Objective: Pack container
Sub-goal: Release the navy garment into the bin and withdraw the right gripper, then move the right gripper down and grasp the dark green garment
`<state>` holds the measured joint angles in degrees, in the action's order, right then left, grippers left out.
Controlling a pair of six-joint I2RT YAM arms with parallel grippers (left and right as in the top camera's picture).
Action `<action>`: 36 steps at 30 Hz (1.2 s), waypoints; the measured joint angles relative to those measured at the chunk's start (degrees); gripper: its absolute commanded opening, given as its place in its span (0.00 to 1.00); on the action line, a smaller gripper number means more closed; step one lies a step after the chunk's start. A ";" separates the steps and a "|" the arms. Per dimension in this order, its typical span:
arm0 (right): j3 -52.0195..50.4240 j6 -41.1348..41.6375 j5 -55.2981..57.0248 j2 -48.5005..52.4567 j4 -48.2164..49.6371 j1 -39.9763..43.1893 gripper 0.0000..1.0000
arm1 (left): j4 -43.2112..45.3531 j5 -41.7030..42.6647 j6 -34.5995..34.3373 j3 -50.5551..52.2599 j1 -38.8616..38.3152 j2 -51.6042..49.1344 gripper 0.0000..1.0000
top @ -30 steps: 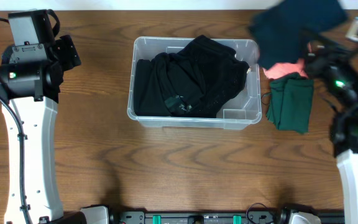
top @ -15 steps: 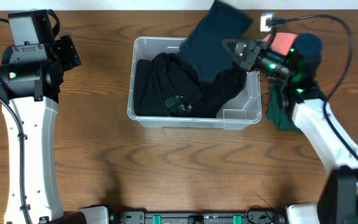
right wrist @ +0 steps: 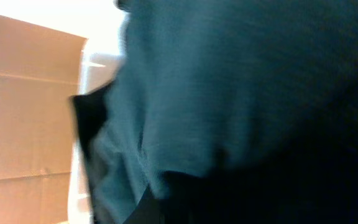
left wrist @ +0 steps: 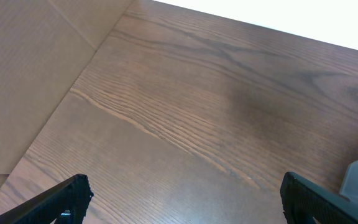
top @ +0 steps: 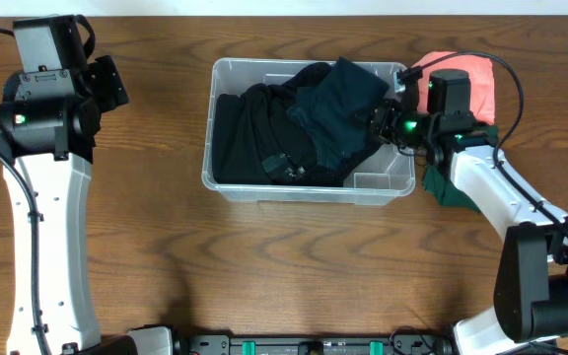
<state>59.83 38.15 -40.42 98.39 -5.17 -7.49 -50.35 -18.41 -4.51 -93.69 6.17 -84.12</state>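
Inside container [top: 309, 190], teal garment [top: 338, 108], right fingers [top: 381, 124]

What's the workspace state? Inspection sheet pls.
Surface: wooden table, no damage seen.
Job's things: container holds black garments, dark teal garment on top at its right end.
Clutter: coral garment and green garment right of container.
Grippers: left arm jaws open over wood; right arm jaws closed on teal cloth.
Cables: black cable along left arm; another loops over right arm.
Surroundings: black rail at near edge.
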 measured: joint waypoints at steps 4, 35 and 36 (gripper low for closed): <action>0.02 -1.51 2.58 0.00 -2.08 -0.66 0.31 | 0.02 0.00 -0.02 0.00 0.00 0.00 0.98; 0.42 -9.55 4.35 -23.69 -12.83 25.35 0.99 | 0.02 0.00 -0.02 0.00 0.00 0.00 0.98; 0.42 -10.58 4.72 -22.95 -13.73 27.63 0.99 | 0.02 0.00 0.00 0.00 0.00 0.00 0.98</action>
<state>60.25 27.57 -35.70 75.44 -18.90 20.14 -50.33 -18.41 -4.51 -93.69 6.17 -84.12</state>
